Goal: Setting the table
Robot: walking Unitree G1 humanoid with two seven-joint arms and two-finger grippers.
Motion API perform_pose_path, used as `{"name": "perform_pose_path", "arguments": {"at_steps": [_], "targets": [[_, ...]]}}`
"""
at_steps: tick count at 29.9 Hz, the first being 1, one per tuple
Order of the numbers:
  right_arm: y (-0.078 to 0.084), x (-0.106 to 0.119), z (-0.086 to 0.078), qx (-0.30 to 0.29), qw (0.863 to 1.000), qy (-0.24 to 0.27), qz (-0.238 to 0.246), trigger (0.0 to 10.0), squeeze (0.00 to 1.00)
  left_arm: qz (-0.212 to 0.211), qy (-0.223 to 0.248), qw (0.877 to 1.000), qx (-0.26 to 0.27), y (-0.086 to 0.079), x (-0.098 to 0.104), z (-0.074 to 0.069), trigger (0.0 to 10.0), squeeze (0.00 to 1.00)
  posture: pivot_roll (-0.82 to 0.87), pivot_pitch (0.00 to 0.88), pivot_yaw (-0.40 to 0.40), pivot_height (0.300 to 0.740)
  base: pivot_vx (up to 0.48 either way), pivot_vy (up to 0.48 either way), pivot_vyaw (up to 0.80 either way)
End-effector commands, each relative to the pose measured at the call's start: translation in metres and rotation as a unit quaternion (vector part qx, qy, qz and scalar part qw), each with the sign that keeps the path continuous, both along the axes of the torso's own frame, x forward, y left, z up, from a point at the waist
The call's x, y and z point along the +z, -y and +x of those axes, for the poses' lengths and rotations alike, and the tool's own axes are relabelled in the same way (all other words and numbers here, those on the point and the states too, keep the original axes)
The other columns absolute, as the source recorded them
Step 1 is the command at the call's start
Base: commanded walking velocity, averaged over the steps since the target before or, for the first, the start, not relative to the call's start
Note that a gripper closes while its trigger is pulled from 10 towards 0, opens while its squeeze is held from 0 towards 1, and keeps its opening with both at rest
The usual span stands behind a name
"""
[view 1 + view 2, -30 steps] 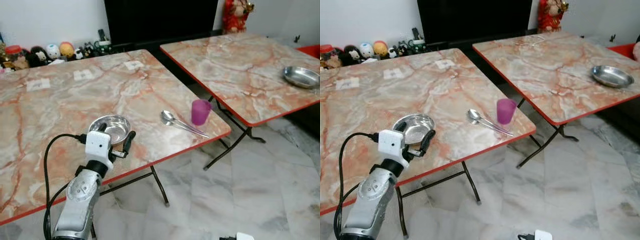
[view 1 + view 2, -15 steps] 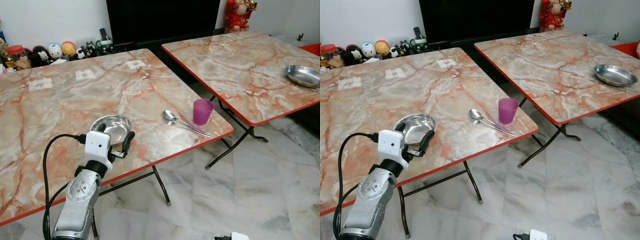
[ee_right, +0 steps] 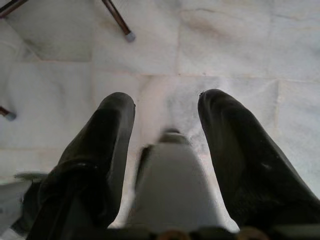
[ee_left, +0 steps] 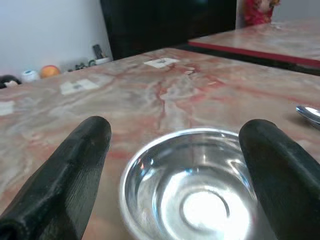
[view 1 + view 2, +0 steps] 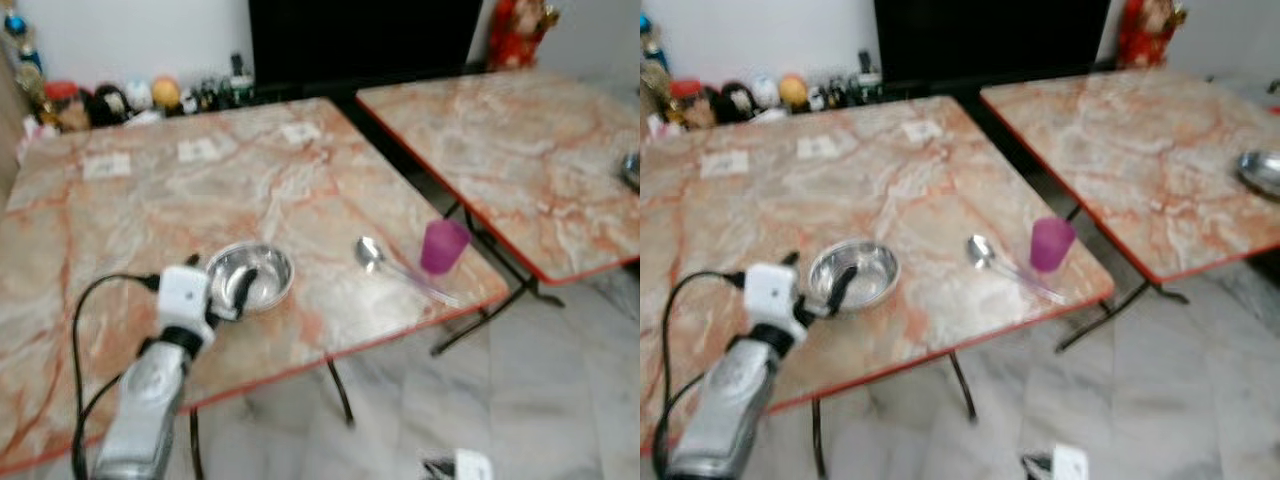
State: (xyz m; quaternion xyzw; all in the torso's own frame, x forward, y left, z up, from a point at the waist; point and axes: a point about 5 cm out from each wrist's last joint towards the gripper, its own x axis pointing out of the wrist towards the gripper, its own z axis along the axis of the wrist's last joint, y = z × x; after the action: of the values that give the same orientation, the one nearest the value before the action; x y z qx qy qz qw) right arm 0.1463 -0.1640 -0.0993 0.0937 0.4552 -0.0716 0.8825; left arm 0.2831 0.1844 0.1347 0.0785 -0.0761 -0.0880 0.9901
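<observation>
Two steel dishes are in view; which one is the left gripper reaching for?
The small steel bowl on the near table, beside the spoon and purple cup. The left gripper is open near it. The other dish sits on the far table.

Bright daylight, motion-blurred head views

Both head views look forward and down from above, blurred, sharing the near tabletop, its steel bowl and a second tabletop beyond. The left wrist view sits low and close, facing that bowl. The right wrist view faces straight down at the floor.
</observation>
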Motion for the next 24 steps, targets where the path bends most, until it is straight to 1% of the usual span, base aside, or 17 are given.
{"name": "perform_pose_path", "arguments": {"at_steps": [1,6,10,11,12,15,16,18,19,20,21,22,23,24], "targets": [[0.009,-0.003,-0.008,-0.008,1.000,-0.015,-0.010,10.0,0.00,-0.005,0.008,1.000,-0.016,0.010,0.003,0.001,10.0,0.00,0.10,0.000,0.004,0.740,0.000,0.000,0.00],[0.009,-0.003,-0.008,-0.008,1.000,-0.015,-0.010,10.0,0.00,-0.009,0.012,1.000,-0.022,0.012,0.005,0.000,10.0,0.00,0.10,0.000,0.004,0.740,0.000,0.000,0.00],[0.008,-0.003,-0.008,-0.007,1.000,-0.015,-0.009,10.0,0.00,-0.008,0.005,1.000,-0.024,0.011,0.004,0.000,10.0,0.00,0.10,0.000,0.006,0.740,0.000,0.000,0.00],[0.008,-0.003,-0.008,-0.007,1.000,-0.015,-0.009,10.0,0.00,-0.014,0.000,1.000,-0.020,0.011,0.003,0.000,10.0,0.00,0.10,0.000,0.006,0.740,0.000,0.000,0.00],[0.008,-0.003,-0.009,-0.007,1.000,-0.015,-0.009,10.0,0.00,-0.032,-0.014,0.999,-0.006,0.007,0.002,0.001,10.0,0.00,0.10,0.000,0.006,0.740,0.000,0.000,0.00],[0.009,-0.003,-0.009,-0.007,1.000,-0.015,-0.009,10.0,0.00,-0.053,-0.020,0.998,0.003,0.004,0.003,0.001,10.0,0.00,0.10,0.000,0.007,0.740,0.000,0.000,0.00],[0.009,-0.003,-0.009,-0.007,1.000,-0.015,-0.010,10.0,0.00,-0.070,-0.027,0.997,0.010,0.001,0.005,0.001,10.0,0.00,0.10,0.000,0.007,0.740,0.000,0.000,0.00],[0.009,-0.003,-0.009,-0.004,1.000,-0.017,-0.012,10.0,0.00,-0.083,-0.044,0.995,0.014,-0.002,0.004,0.002,10.0,0.00,0.10,0.000,0.006,0.740,0.000,0.000,0.00],[0.009,-0.003,-0.010,-0.002,1.000,-0.017,-0.012,10.0,0.00,-0.085,-0.060,0.994,0.017,-0.003,0.003,0.002,10.0,0.00,0.10,0.000,0.005,0.740,0.000,0.000,0.00],[0.008,-0.003,-0.010,-0.001,1.000,-0.018,-0.012,10.0,0.00,-0.079,-0.099,0.992,0.031,-0.007,-0.001,0.004,10.0,0.00,0.10,0.000,0.004,0.740,0.000,0.000,0.00],[0.008,-0.003,-0.010,-0.001,1.000,-0.018,-0.012,10.0,0.00,-0.074,-0.117,0.990,0.039,-0.009,-0.003,0.005,10.0,0.00,0.10,0.000,0.004,0.740,0.000,0.000,0.00],[0.008,-0.003,-0.010,0.000,1.000,-0.018,-0.011,10.0,0.00,-0.079,-0.125,0.988,0.043,-0.010,-0.003,0.006,10.0,0.00,0.10,0.000,0.006,0.740,0.000,0.000,0.00],[0.008,-0.003,-0.010,0.001,1.000,-0.018,-0.011,10.0,0.00,-0.120,-0.121,0.985,0.035,-0.008,0.005,0.008,10.0,0.00,0.10,0.000,0.004,0.740,0.000,0.000,0.00],[0.008,-0.003,-0.010,0.001,1.000,-0.018,-0.011,10.0,0.00,-0.123,-0.120,0.985,0.034,-0.008,0.009,0.010,10.0,0.00,0.10,0.000,0.004,0.740,0.000,0.000,0.00]]}}
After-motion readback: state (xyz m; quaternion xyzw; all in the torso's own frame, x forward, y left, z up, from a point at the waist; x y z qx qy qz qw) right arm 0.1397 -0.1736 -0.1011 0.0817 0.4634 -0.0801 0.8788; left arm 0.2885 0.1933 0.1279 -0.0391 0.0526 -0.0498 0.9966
